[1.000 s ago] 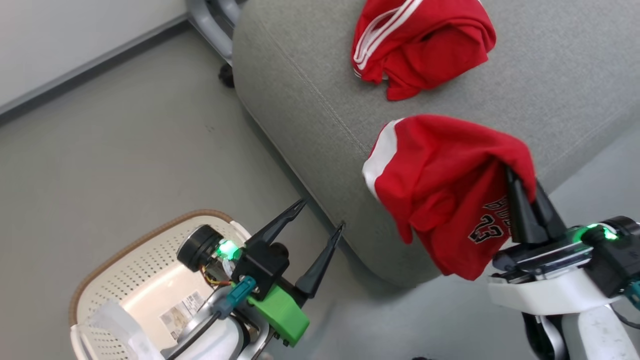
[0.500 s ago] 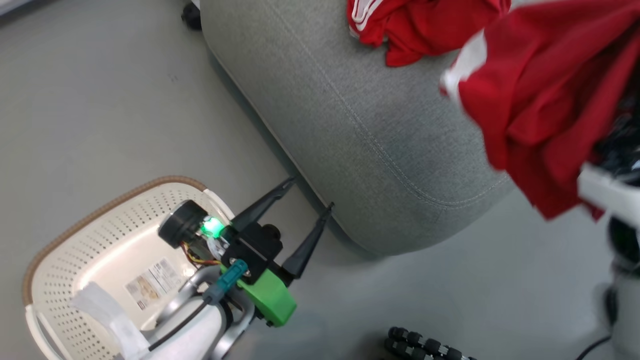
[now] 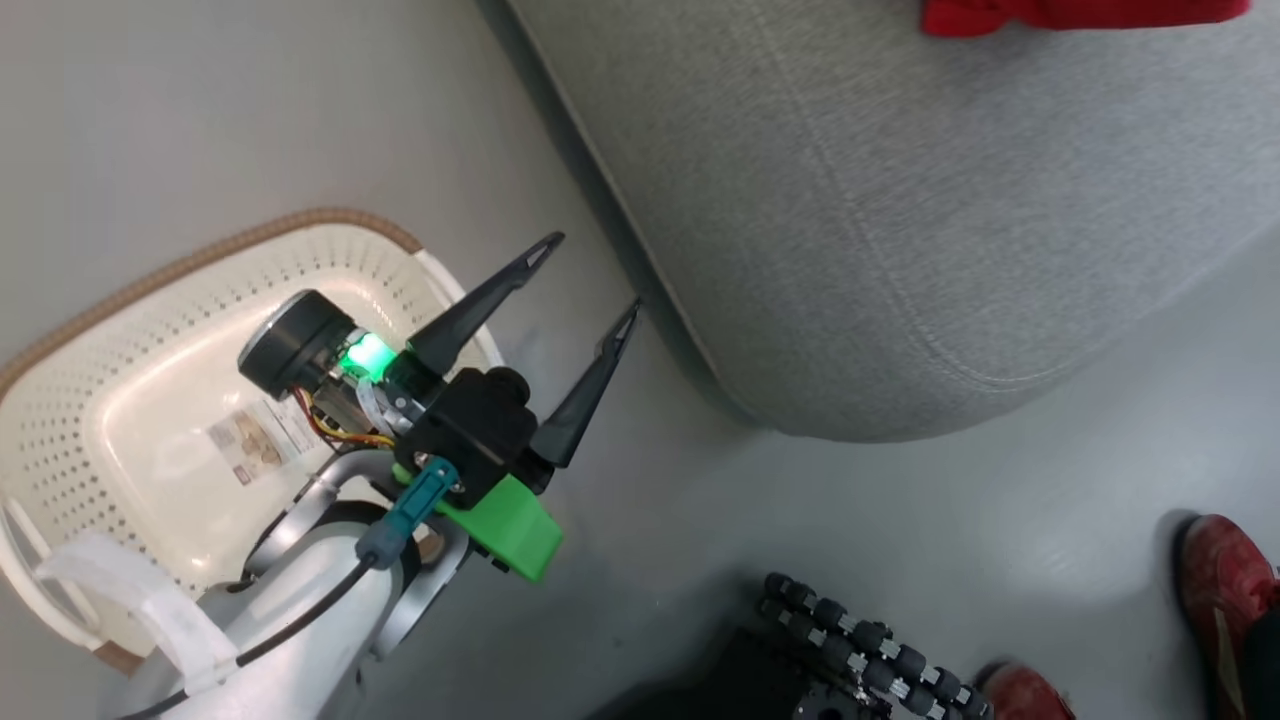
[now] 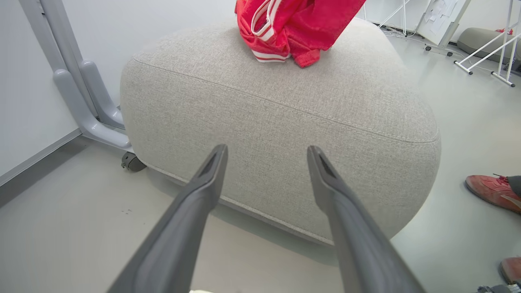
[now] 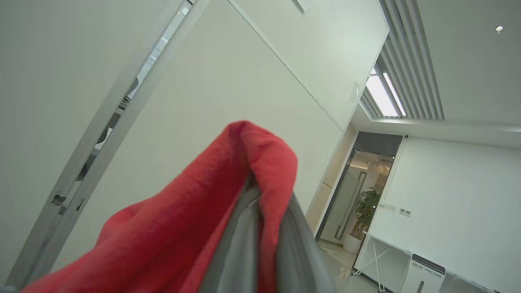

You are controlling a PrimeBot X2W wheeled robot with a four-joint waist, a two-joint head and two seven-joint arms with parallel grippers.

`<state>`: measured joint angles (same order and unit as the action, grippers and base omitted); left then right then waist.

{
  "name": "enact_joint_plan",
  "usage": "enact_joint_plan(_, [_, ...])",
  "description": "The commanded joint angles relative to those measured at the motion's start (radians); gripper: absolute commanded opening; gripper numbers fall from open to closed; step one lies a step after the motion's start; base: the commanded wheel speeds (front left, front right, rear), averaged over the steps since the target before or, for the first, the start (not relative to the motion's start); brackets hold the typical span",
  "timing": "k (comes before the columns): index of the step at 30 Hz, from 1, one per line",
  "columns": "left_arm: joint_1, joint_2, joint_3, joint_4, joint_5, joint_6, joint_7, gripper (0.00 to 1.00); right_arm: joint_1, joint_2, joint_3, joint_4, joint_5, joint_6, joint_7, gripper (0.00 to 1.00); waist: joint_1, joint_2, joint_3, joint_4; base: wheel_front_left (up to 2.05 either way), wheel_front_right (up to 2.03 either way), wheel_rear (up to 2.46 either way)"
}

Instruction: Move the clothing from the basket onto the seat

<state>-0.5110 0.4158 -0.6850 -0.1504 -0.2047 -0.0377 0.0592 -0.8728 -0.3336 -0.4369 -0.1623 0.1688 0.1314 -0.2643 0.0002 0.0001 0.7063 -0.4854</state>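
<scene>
My left gripper stands open and holds nothing, between the basket and the seat. No clothing shows in the cream basket, only a label on its floor. In the left wrist view the open fingers point at the seat's side. On top of the seat lies the red garment with white stripes. A strip of red cloth shows at the head view's top edge. My right gripper is shut on a red garment, raised toward a white wall; its number is hidden.
A grey metal frame with a caster stands behind the seat's left end. A person's red shoes are on the floor to the right. A black ribbed part lies low by my base. White stands are at the far right.
The head camera has swung down and left. My right gripper, with the red jersey, has risen out of the head view. The left gripper stays open.
</scene>
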Motion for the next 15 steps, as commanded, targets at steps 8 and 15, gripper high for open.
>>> enact_joint_plan(8, [-0.044, 0.037, 0.013, -0.034, 0.016, 0.003, 0.024, 1.00, -0.035, 0.027, 0.040, 0.256, -0.060, -0.001, 0.000, 0.00, -0.0002, -0.0001, 0.188, 0.099, 0.00, 0.00, 0.00])
enact_joint_plan(15, [-0.054, 0.026, 0.009, -0.040, 0.019, 0.013, 0.017, 1.00, -0.050, 0.091, 0.074, 0.501, -0.100, -0.001, 0.000, 0.00, -0.0002, -0.0001, 0.200, 0.143, 0.00, 0.00, 0.00])
